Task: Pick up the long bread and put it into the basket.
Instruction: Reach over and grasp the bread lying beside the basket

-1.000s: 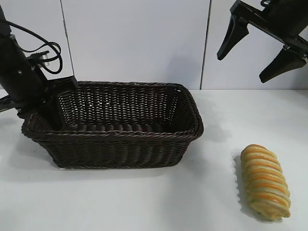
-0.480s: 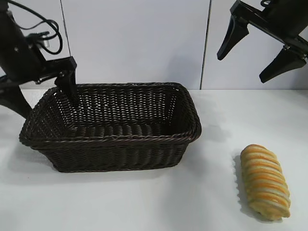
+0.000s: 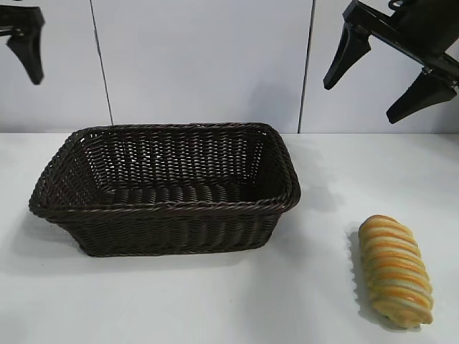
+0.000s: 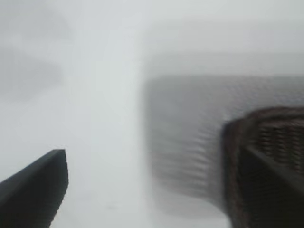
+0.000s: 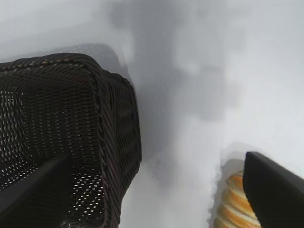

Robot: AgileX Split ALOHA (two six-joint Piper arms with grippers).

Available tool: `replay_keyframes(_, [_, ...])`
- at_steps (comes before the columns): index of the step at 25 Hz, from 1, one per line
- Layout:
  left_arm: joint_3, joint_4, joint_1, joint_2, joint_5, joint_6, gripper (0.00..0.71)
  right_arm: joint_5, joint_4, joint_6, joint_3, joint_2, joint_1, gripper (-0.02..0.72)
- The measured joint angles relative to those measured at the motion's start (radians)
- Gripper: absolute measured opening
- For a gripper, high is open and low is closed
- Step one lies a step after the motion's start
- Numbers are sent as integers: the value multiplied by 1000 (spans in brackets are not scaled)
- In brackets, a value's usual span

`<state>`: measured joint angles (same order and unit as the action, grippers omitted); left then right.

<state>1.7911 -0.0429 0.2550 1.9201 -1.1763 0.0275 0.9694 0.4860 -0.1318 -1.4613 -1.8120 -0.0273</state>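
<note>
The long bread (image 3: 395, 270), golden-yellow with orange-brown ridges, lies on the white table at the front right, apart from the basket (image 3: 165, 208). The dark brown wicker basket stands left of centre and is empty. My right gripper (image 3: 360, 103) hangs open high above the table, between the basket's right end and the bread. Its wrist view shows the basket corner (image 5: 102, 109) and one end of the bread (image 5: 233, 199) below the spread gripper (image 5: 157, 159). My left gripper (image 4: 153, 154) is open, raised at the top left; one of its fingers (image 3: 29, 50) shows.
The white table (image 3: 301, 287) extends in front of the basket and around the bread. A white panelled wall (image 3: 201, 64) stands behind. The left wrist view shows the basket's end (image 4: 237, 156) and bare table (image 4: 104, 142) beside it.
My left arm has risen from the basket's left end up to the top left corner. The basket's left end has shifted and settled a little. The right gripper and bread have not moved.
</note>
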Motion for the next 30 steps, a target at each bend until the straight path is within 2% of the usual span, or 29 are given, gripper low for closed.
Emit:
replay_keyframes(2, [1,11,78,-10,0,1,694,0,0,0,0,0,0,695])
replay_keyframes(4, [1,43,129,-27,0,19,694,0,0,0,0,0,0,695])
replay_keyframes(7, [1,91,176,-58,-6,48,694,0,0,0,0,0,0,695])
replay_keyframes(13, [1,116,184,-184,-34,79,694,0,0,0,0,0,0,695])
replay_keyframes(21, [1,140,182,-480,-57,79,694,0,0,0,0,0,0,695])
replay_keyframes(23, [1,142,166,-549,-59,79,694,0,0,0,0,0,0,695])
replay_keyframes(25, [1,141,123,-628,-62,79,694,0,0,-1,0,0,0,695])
replay_keyframes(27, [1,141,57,-688,-69,81,694,0,0,-3,0,0,0,695])
replay_keyframes(29, [2,130,-30,-761,-81,82,694,0,0,-3,0,0,0,695])
replay_keyframes(30, [3,113,-89,-797,-88,82,694,0,0,-4,0,0,0,695])
